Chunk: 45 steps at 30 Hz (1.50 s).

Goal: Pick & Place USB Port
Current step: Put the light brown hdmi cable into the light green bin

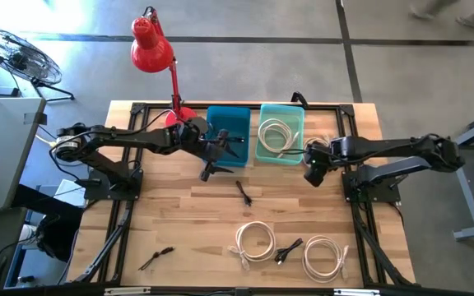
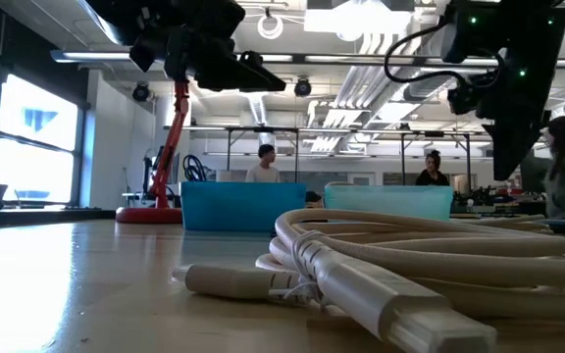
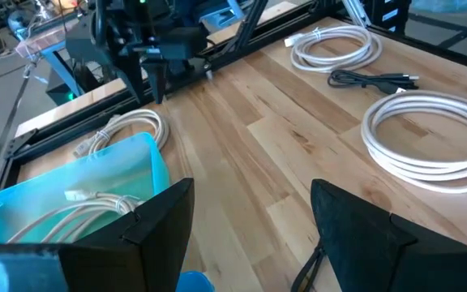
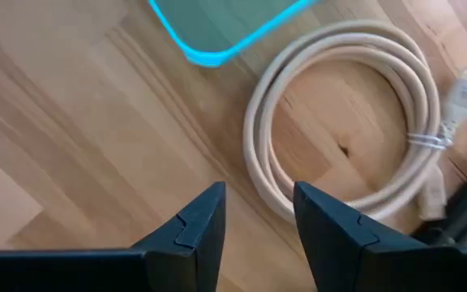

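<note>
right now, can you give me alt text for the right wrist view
The right gripper, fingers apart and empty, hangs over a wooden table just short of a coiled white cable. A corner of a teal bin shows beyond the cable.

Left claw [image 1: 212,168] open and raised, right claw [image 1: 313,175] open, pointing down

Bright, even daylight (window [image 2: 27,132] glare at left), foreground cable [image 2: 390,265] blurred.
</note>
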Available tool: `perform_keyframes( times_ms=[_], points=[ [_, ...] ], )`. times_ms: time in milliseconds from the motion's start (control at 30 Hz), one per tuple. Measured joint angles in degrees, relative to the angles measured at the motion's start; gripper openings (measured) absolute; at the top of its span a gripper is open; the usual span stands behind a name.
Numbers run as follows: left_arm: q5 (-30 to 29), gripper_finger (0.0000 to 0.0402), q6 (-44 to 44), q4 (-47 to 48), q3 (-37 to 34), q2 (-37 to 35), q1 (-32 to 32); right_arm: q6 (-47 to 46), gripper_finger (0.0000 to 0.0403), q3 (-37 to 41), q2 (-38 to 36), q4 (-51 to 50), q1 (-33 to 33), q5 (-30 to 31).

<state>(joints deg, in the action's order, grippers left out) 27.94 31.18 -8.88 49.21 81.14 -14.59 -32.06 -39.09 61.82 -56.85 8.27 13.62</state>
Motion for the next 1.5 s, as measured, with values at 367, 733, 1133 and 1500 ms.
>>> perform_keyframes(
  times_ms=[367, 733, 1133, 1500],
  points=[
    [-0.02, 0.0246, 0.01, 0.11, 0.00, 0.00, 0.00, -0.04, 0.0214, 1.38, 0.04, 4.31, 0.00, -1.39],
    [-0.07, 0.0246, 0.46, 2.50, 0.00, 0.00, 0.00, 0.03, 0.0240, 1.38, 0.04, 0.53, 0.00, -2.06],
    [-0.09, 0.0246, 0.46, 3.51, 0.00, 0.00, 0.00, -0.47, 0.0240, 1.38, 0.05, 0.63, 0.02, -3.12],
    [-0.09, 0.0246, 0.46, 3.49, 0.00, 0.00, 0.00, -2.15, 0.0240, 1.38, 5.62, 1.04, 2.38, -5.12]
  ],
)
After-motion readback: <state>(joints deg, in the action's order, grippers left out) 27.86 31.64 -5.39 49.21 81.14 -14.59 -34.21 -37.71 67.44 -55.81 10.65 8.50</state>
